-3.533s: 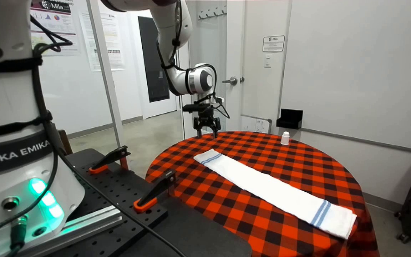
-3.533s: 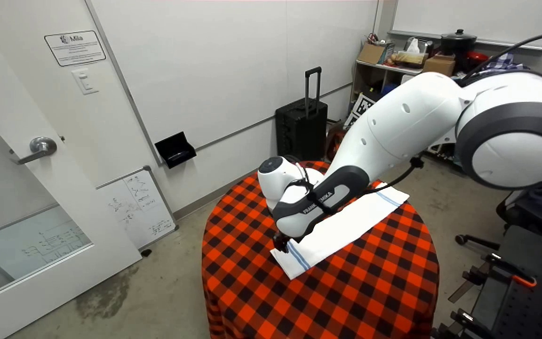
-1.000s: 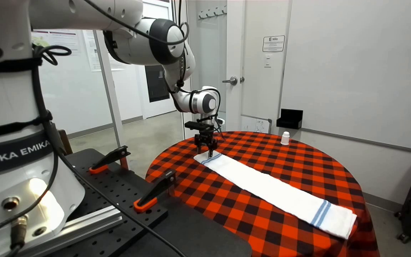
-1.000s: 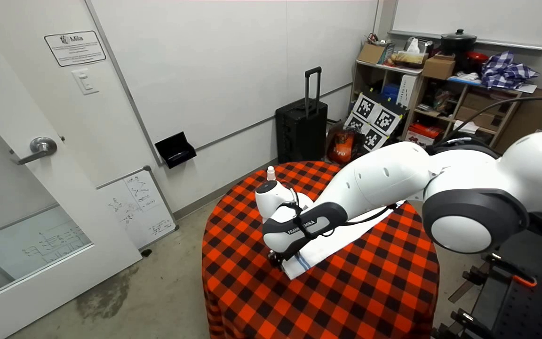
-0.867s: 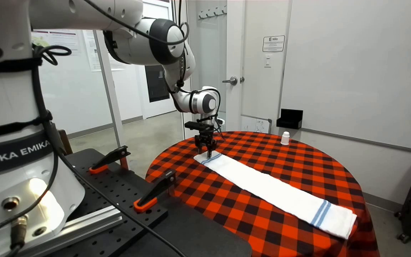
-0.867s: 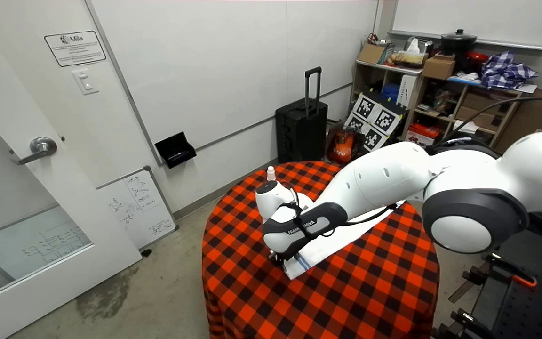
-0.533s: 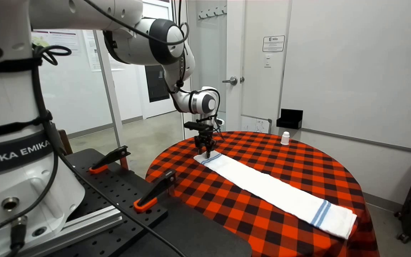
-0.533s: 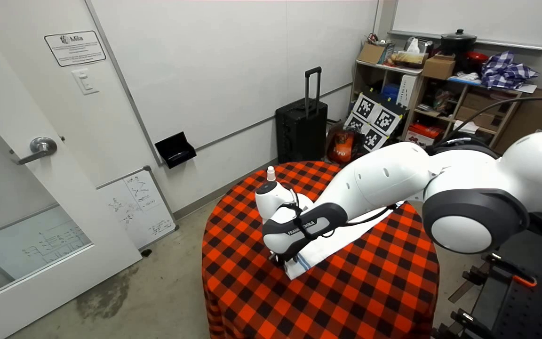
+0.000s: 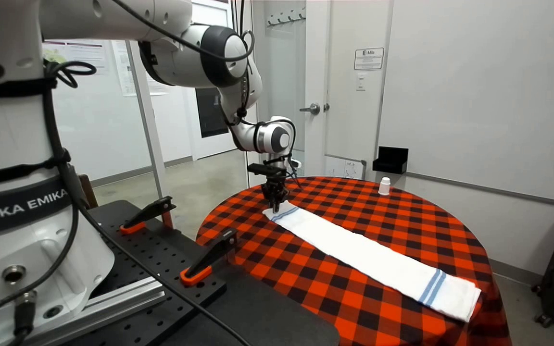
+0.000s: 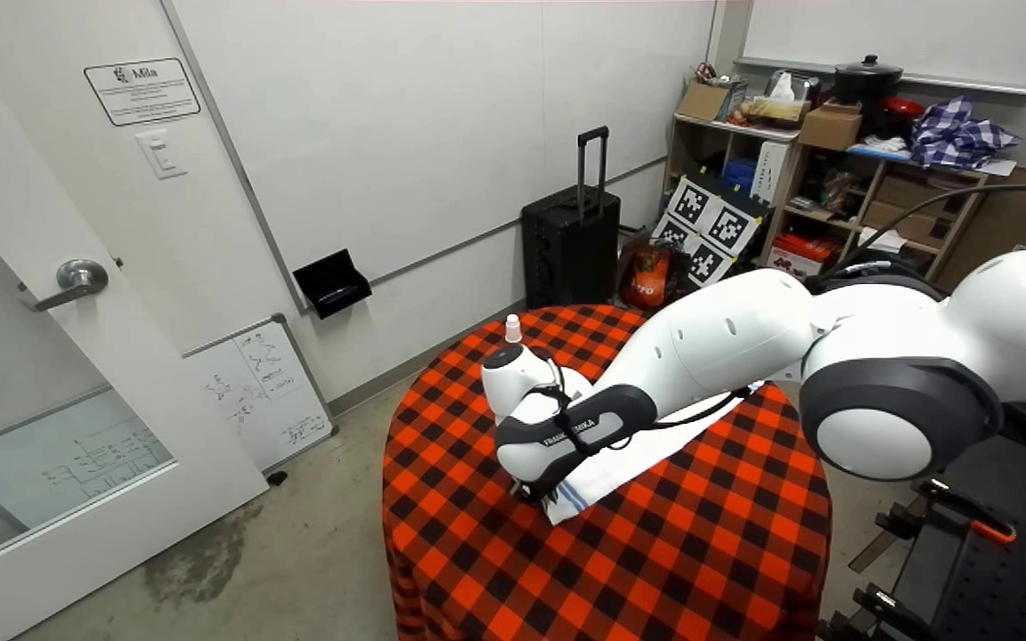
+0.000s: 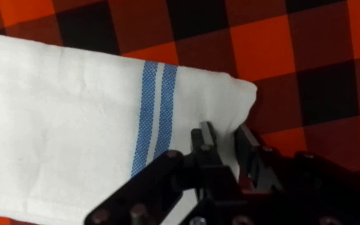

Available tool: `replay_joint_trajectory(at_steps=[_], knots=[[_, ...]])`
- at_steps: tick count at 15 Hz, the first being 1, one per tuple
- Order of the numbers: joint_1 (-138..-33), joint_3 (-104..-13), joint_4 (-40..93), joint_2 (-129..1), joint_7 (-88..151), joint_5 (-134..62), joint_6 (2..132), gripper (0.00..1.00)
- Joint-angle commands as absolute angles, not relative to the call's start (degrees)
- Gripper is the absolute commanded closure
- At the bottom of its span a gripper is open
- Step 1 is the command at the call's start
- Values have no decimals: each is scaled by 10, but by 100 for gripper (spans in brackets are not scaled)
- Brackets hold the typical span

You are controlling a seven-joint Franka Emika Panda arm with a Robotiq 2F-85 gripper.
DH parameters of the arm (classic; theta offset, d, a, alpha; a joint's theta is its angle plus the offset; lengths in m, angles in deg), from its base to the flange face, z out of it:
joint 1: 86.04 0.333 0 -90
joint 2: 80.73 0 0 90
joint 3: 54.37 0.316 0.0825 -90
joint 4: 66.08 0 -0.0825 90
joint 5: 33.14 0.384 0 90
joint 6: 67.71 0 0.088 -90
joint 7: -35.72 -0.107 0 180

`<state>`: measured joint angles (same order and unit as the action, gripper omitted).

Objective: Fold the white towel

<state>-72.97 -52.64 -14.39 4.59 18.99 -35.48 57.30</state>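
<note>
Two blue stripes point(image 11: 167, 106) cross the white towel point(image 9: 368, 257) near each end; it lies as a long flat strip on the desk point(image 9: 296, 283), running in an exterior view from about ten o'clock to four. At the ten o'clock end stand the jaws. In the wrist view they reach in from five o'clock, partly spread, one side over the white beyond the stripes, the opposite side at the end edge, with cloth humped loosely in the gap; no firm pinch shows.

The bite looks the weak point. The strip seems doubled lengthwise, so closing too high could catch just the upper layer and peel it off. Closing too low could nip the checked cloth point(image 11: 267, 56) as well, dragging it and perhaps toppling the small white container point(image 9: 384, 186) at about one o'clock. The corner point(image 11: 245, 92) at one o'clock from the jaws may droop and tuck under when raised, being outside the grip. A fast lift could let such a shallow hump slip free.
</note>
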Motion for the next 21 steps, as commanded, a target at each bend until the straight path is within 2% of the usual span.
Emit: replay_joint_trajectory(at_steps=[1,7,21], knots=[[-729,-524,-148,46,212,-345,574,100],[-729,-526,-146,11,233,-366,578,99],[-684,-503,-26,-236,342,-386,582,99]])
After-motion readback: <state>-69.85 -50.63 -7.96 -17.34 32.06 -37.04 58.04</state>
